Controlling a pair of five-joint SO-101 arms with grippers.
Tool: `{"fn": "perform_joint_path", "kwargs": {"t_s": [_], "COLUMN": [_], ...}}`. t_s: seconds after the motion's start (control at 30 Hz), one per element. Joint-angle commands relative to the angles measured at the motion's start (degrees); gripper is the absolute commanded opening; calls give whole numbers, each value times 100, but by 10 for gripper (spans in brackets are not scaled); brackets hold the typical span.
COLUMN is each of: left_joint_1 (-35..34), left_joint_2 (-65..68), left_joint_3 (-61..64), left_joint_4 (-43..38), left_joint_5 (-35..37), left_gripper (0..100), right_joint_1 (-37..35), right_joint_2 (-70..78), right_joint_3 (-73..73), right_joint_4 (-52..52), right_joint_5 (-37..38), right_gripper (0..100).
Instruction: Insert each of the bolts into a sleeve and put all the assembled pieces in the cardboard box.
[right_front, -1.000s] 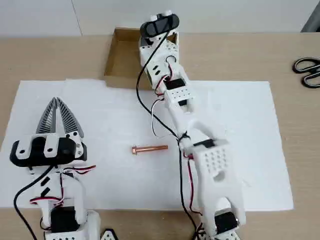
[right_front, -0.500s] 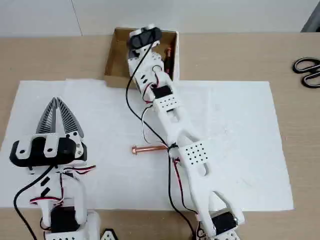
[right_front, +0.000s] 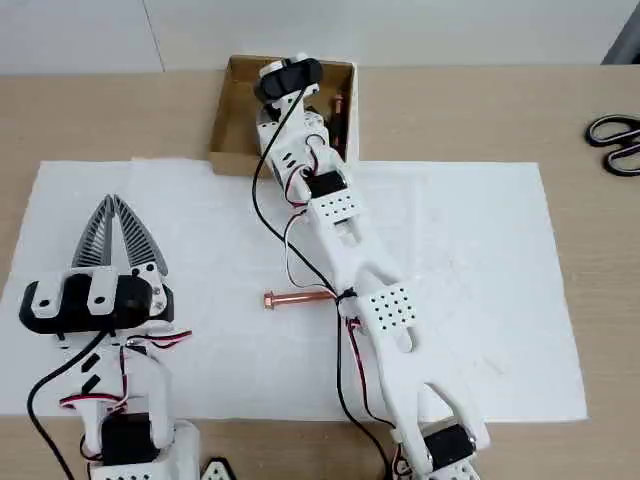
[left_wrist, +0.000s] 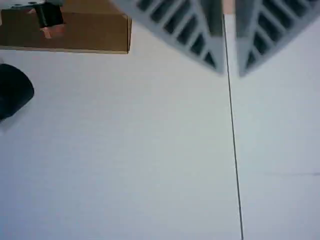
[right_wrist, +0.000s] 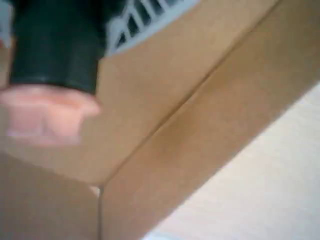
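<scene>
Pinched in the right gripper (right_wrist: 102, 27): black sleeve (right_wrist: 52, 45), blurred copper bolt head (right_wrist: 45, 115) at its end, over the cardboard box (right_wrist: 210, 125). Left gripper (right_front: 113, 205) slightly open above white paper (right_front: 480, 250). Loose bolt (right_front: 298, 298) there, far end cut off by the right arm (right_front: 385, 310).

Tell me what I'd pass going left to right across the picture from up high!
Left gripper with grey ribbed plastic fingers → copper-coloured metal bolt lying on the white paper → black-handled metal scissors at the right edge.
</scene>
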Motion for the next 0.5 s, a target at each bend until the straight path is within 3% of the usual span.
{"fn": "perform_joint_path", "kwargs": {"t_s": [0.0,0.17,0.47], "left_joint_1": [-9,0,0], "left_joint_2": [-70,-70,-70], "left_joint_3": [40,163,163], "left_joint_4": [-97,-88,-88], "left_joint_5": [35,35,35], "left_gripper": [6,6,6], "right_joint_1": [66,40,57], "right_joint_2": [-57,-57,-57], "right_joint_3": [-193,-264,-1055], "right_joint_4": [57,576,752], "right_joint_5": [-18,-18,-18], "right_gripper": [62,181,137]}}
